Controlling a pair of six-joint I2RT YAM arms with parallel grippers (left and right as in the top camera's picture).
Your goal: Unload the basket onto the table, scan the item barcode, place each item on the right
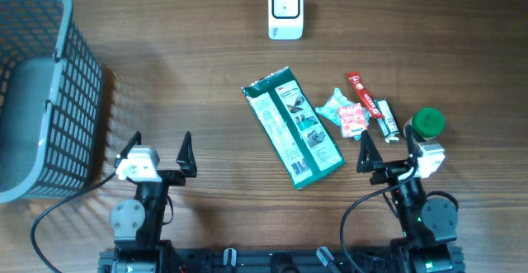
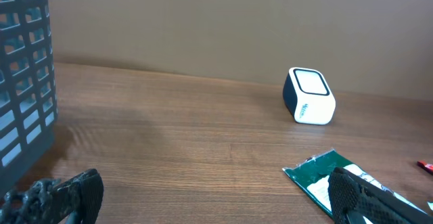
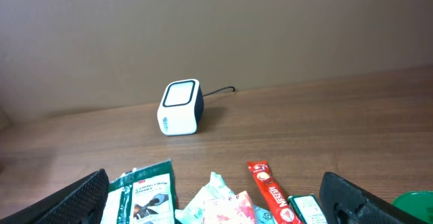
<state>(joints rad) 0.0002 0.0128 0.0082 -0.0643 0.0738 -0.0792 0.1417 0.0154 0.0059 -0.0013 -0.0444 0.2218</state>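
One green packet (image 1: 293,126) just left of the open right gripper (image 1: 387,137)

Grey slatted basket (image 1: 78,100) on wooden table (image 1: 206,50)

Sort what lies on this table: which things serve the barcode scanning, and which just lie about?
Job: white box-shaped scanner; large green flat packet, likeliest item.
Lying about, probably: grey plastic mesh basket; red stick sachet; green round lid.

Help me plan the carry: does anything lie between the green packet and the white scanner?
Nothing visible does. Only bare table separates the green packet from the white scanner; the small packets lie off to its right.
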